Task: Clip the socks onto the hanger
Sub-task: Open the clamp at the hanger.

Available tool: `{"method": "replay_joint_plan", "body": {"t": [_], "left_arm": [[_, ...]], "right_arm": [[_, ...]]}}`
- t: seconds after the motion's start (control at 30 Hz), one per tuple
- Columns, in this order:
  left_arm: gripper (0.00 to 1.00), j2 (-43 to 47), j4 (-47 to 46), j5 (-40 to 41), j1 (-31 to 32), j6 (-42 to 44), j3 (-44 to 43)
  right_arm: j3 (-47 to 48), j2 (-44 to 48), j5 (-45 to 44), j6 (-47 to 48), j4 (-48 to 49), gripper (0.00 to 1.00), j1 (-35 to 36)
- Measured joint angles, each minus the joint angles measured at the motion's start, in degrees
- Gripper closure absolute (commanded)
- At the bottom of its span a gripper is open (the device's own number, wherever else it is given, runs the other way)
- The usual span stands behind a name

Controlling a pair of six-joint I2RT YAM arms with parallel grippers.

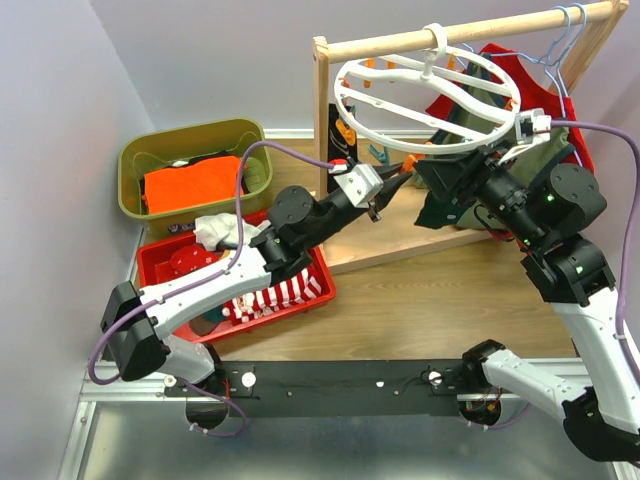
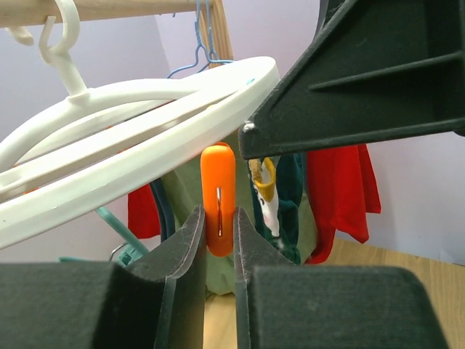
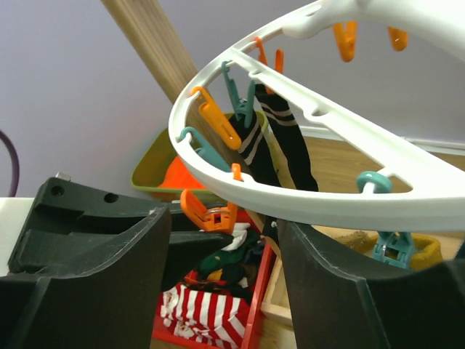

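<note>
While most socks [image 1: 268, 297] wait in the red basket [image 1: 150, 262] at far left, beside a green bin [image 1: 135, 160], my left gripper [image 2: 218, 215] reaches up to the hanger [image 3: 327, 203]. It pinches an orange clip [image 2: 218, 171] between its fingers, just under the tilted white ring. The hanger hooks onto the wooden rack [image 1: 480, 32], and dark socks [image 3: 290, 145] are already clipped on its left side. To the right, my right gripper [image 3: 225, 222] sits with fingers spread wide just below the rim, close beside the same clip. I see no sock in it, and I cannot tell whether it touches the ring.

The risk, as I judge it, is that the hanger swings freely. Any nudge from the right fingers could rock the ring and drag the clip out of the left pinch. The clip looks smooth and narrow, so it could also squirt sideways if squeezed off-centre. With neither gripper carrying a sock, an opened clip has nothing to bite.
</note>
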State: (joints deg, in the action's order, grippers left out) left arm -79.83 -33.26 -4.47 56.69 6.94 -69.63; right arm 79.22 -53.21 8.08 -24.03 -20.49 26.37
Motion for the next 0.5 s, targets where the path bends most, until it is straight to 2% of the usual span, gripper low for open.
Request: {"method": "replay_joint_plan", "body": {"t": [0.23, 0.5], "left_arm": [[1.0, 0.0, 0.2, 0.2, 0.1, -1.4, 0.0], [1.0, -0.6, 0.2, 1.0, 0.6, -2.6, 0.0]], "right_arm": [[0.1, -1.1, 3.5, 1.1, -0.3, 0.26, -0.1], [0.1, -2.6, 5.1, 0.9, -0.2, 0.33, -0.1]]}}
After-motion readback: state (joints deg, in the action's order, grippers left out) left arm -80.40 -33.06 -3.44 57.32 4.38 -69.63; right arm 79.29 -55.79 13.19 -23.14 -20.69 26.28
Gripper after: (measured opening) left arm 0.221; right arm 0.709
